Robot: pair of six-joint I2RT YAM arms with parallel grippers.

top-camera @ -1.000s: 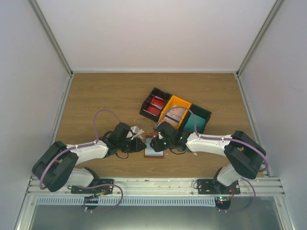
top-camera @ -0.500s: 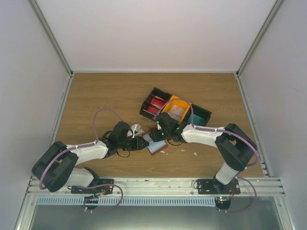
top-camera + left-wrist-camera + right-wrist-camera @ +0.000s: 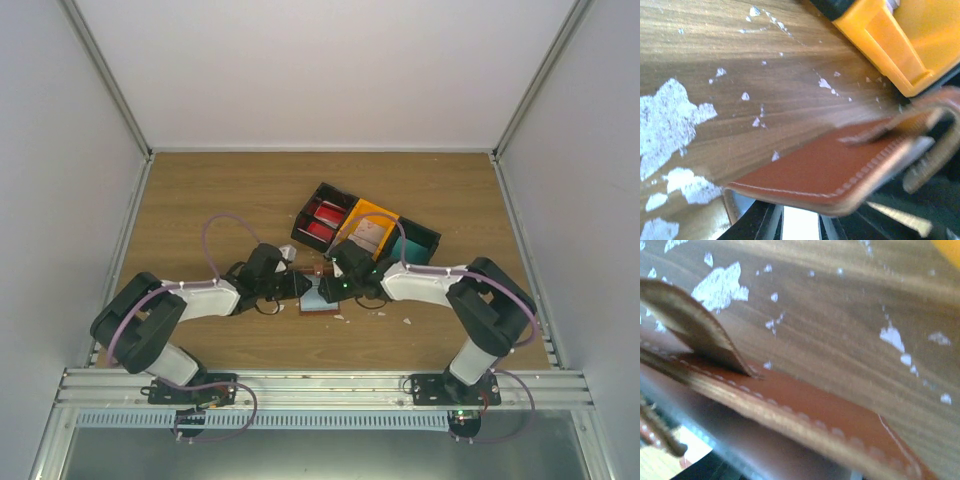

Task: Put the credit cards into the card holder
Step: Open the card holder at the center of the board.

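Note:
The reddish-brown card holder [image 3: 318, 299] hangs between my two grippers near the table's middle, its pale inner face turned up. My left gripper [image 3: 298, 288] is part open at its left edge. In the left wrist view the leather flap [image 3: 840, 165] is raised off the wood, right above my left gripper [image 3: 800, 220]. My right gripper [image 3: 327, 290] is at the holder's right side. The right wrist view shows the stitched flap [image 3: 805, 405] and snap tab [image 3: 695, 325], so its fingers are hidden. Red credit cards [image 3: 322, 222], a whitish one [image 3: 372, 236] and a teal one [image 3: 412, 252] lie in the bin.
The black-and-orange bin tray [image 3: 345, 228] stands just behind the grippers, and its orange wall [image 3: 890, 40] is close in the left wrist view. White scraps [image 3: 407, 321] litter the wood around the holder [image 3: 670, 115]. Grey walls close in the table.
My left arm has reached further right and away from its base. The right gripper has pulled back toward the bin. The card holder has shifted slightly left and away with them.

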